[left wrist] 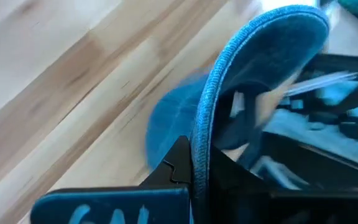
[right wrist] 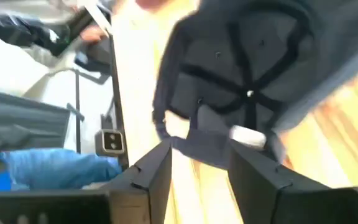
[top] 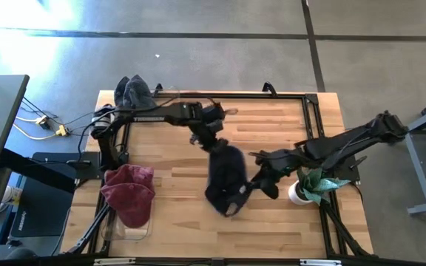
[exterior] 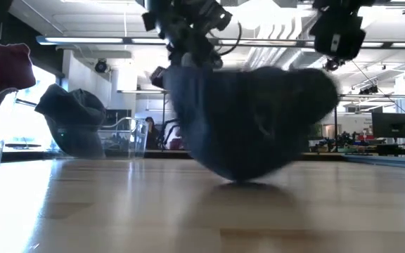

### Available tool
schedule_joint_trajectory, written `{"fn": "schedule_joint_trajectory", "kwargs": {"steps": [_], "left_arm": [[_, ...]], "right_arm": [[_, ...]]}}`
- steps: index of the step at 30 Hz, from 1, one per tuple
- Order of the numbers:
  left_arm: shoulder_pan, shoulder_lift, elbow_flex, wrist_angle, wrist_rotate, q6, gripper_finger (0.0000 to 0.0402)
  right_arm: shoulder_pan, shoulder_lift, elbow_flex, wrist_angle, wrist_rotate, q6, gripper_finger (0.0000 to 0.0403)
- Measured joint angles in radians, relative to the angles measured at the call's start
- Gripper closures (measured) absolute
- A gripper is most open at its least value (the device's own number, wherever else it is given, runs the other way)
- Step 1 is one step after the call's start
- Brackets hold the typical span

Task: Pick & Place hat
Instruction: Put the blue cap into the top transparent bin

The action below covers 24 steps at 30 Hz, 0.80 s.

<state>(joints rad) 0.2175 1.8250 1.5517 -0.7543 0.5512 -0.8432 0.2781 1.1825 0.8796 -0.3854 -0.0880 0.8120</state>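
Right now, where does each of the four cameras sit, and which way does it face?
High: overhead, straight down; both arms, dark cap mid-table.
Low: table height, level toward the room; cap hanging from the left gripper.
Left wrist: along its own fingers, clamped on the cap's brim.
Right wrist: past the right gripper, open at the cap's back strap.
All four share the cap.

Left arm is stretched out from the back-left corner of the table toward the middle, wrist bent down, left gripper (top: 214, 142) pinched tight on the hat's brim. Right arm comes in from the right edge, reaching across well above the table, right gripper (top: 263, 179) near the front-middle with its fingers (right wrist: 148, 171) spread apart around the hat's back strap.
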Motion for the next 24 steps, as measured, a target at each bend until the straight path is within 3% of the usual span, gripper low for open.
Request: {"fn": "schedule_joint_trajectory", "kwargs": {"steps": [6,8,13,19,24], "left_arm": [[0.091,0.091,-0.005,0.054,0.125,0.024,0.0401],[0.094,0.121,0.014,0.162,0.146,0.027,0.0401],[0.089,0.142,0.001,0.152,0.062,0.072,0.0392],[0.113,0.155,0.003,0.186,0.058,0.091,0.0313],[0.187,0.139,0.014,0.18,0.104,0.096,0.0256]], "right_arm": [[0.033,-0.069,0.0,-0.015,0.115,0.027,0.024],[0.043,-0.072,0.0,-0.024,0.149,0.029,0.0236],[0.058,-0.069,0.0,-0.024,0.167,0.044,0.0233],[0.083,-0.07,0.0,-0.035,0.196,0.035,0.0225],[0.104,-0.036,0.0,-0.06,0.178,-0.094,0.0216]]}}
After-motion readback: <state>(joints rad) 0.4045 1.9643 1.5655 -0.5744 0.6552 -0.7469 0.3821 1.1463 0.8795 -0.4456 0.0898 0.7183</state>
